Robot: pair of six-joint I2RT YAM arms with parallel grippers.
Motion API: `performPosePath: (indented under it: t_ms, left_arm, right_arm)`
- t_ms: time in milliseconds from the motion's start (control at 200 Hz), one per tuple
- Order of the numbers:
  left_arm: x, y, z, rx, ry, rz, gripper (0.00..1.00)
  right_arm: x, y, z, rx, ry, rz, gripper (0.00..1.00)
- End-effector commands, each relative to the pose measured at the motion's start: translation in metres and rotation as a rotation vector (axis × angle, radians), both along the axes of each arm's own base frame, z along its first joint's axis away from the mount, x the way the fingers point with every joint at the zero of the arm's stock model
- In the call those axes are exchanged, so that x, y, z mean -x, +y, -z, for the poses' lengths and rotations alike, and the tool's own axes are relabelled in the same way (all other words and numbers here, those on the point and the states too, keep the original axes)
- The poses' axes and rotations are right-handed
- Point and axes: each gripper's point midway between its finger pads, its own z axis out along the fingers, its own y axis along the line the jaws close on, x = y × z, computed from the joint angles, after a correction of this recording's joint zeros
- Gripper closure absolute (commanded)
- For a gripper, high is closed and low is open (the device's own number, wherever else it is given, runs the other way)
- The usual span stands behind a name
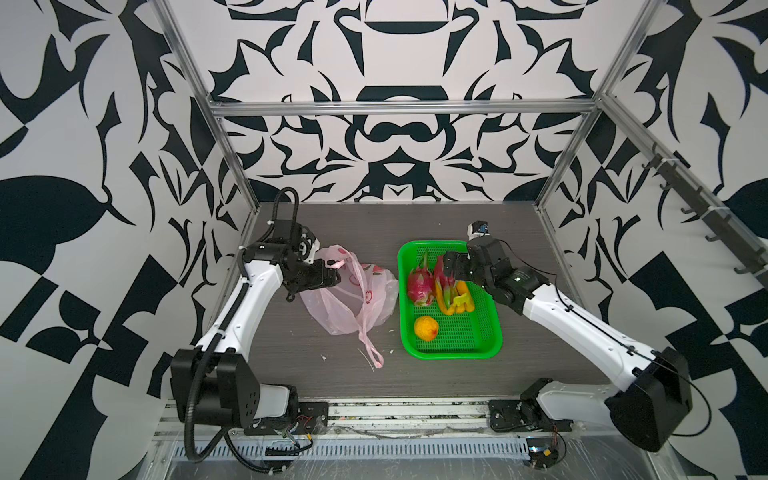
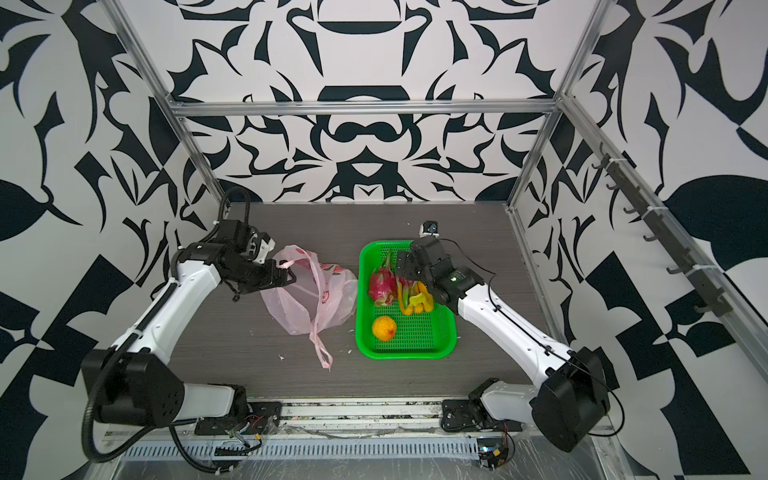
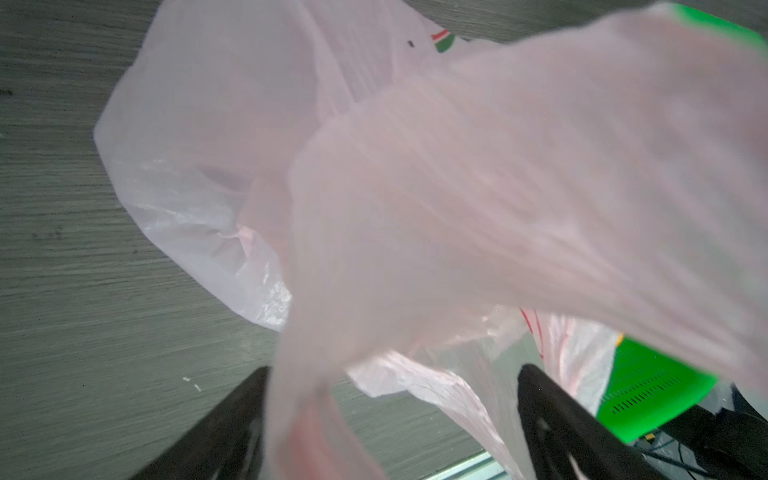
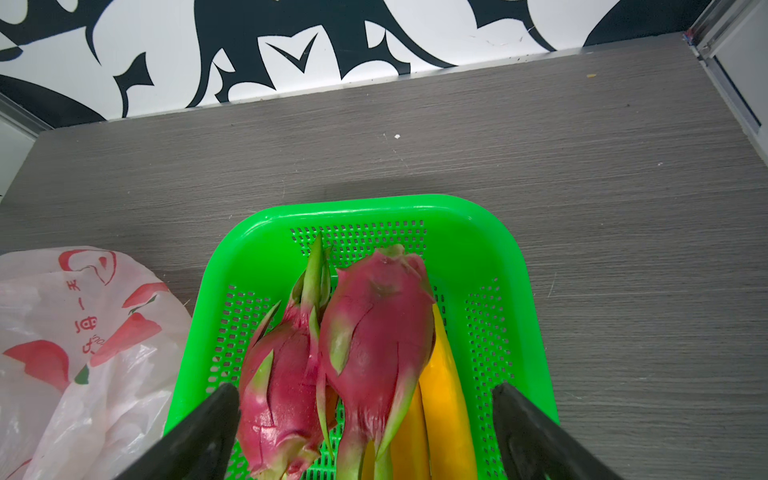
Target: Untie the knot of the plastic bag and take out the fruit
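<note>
Plastic bag (image 1: 353,303) lying slack on table (image 1: 291,365), just beside green basket (image 1: 453,353); dragon fruits (image 1: 419,284), bananas (image 1: 459,302) and orange fruit (image 1: 426,327) inside basket; left gripper (image 3: 392,415) spread wide, bag film draped between fingers; right gripper (image 4: 365,415) spread wide over dragon fruits, gripping nothing.

A column of red characters (image 4: 85,316) runs down the plastic bag (image 4: 95,386), too creased to read. Nothing else is legible.

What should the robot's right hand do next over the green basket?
Probably lift the right gripper straight up, clear of the green basket. Its jaws stand open above the two dragon fruits, which lie in the basket with the bananas, so it holds nothing.
</note>
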Motion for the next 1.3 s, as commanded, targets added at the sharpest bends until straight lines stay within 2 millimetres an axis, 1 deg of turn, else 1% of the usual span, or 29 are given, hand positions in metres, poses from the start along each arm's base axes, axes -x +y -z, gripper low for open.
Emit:
performPosePath:
  t_ms: [0,145,250,365,435,480,595,775,810,835,920,980,1105,1195,1295]
  left_arm:
    - [0.03,-0.017,-0.024,0.111,-0.028,0.077,0.06]
    - [0.051,-0.034,-0.05,0.217,-0.068,0.177,0.06]
    - [0.057,-0.046,-0.067,0.304,-0.105,0.237,0.07]
    - [0.054,-0.053,-0.084,0.357,-0.155,0.255,0.07]
    - [0.047,-0.051,-0.091,0.344,-0.188,0.233,0.07]
    - [0.043,-0.05,-0.1,0.341,-0.229,0.223,0.07]
    - [0.039,-0.054,-0.135,0.389,-0.338,0.222,0.07]
    - [0.038,-0.059,-0.196,0.454,-0.482,0.231,0.07]
    - [0.039,-0.059,-0.206,0.461,-0.501,0.232,0.07]
    - [0.038,-0.06,-0.218,0.468,-0.547,0.241,0.07]
    - [0.036,-0.06,-0.246,0.476,-0.638,0.252,0.06]
    - [0.03,-0.056,-0.261,0.46,-0.694,0.236,0.06]
    - [0.011,-0.045,-0.278,0.398,-0.773,0.175,0.05]
    - [-0.007,-0.034,-0.282,0.353,-0.814,0.12,0.03]
    - [-0.031,-0.015,-0.277,0.32,-0.837,0.038,0.02]
  right_arm:
    - [0.003,-0.001,-0.01,-0.023,-0.025,-0.003,0.03]
    - [0.004,-0.003,-0.016,-0.019,-0.036,-0.005,0.03]
    - [0.003,-0.002,-0.02,-0.021,-0.043,-0.007,0.03]
    - [0.004,-0.002,-0.024,-0.024,-0.053,-0.01,0.04]
    - [0.004,-0.003,-0.025,-0.024,-0.054,-0.009,0.04]
    - [0.005,-0.003,-0.025,-0.023,-0.055,-0.01,0.04]
    - [0.005,-0.003,-0.025,-0.024,-0.054,-0.014,0.04]
    - [0.005,-0.002,-0.023,-0.012,-0.051,-0.024,0.03]
    - [0.005,-0.002,-0.024,-0.01,-0.053,-0.026,0.03]
    - [0.005,-0.002,-0.025,-0.007,-0.052,-0.026,0.03]
    - [0.003,-0.002,-0.028,0.001,-0.06,-0.032,0.03]
    - [0.002,-0.002,-0.031,0.009,-0.068,-0.033,0.03]
    - [-0.001,-0.003,-0.036,0.038,-0.087,-0.04,0.03]
    - [-0.007,-0.008,-0.04,0.066,-0.105,-0.023,0.02]
    - [-0.014,-0.017,-0.042,0.074,-0.11,-0.005,0.02]
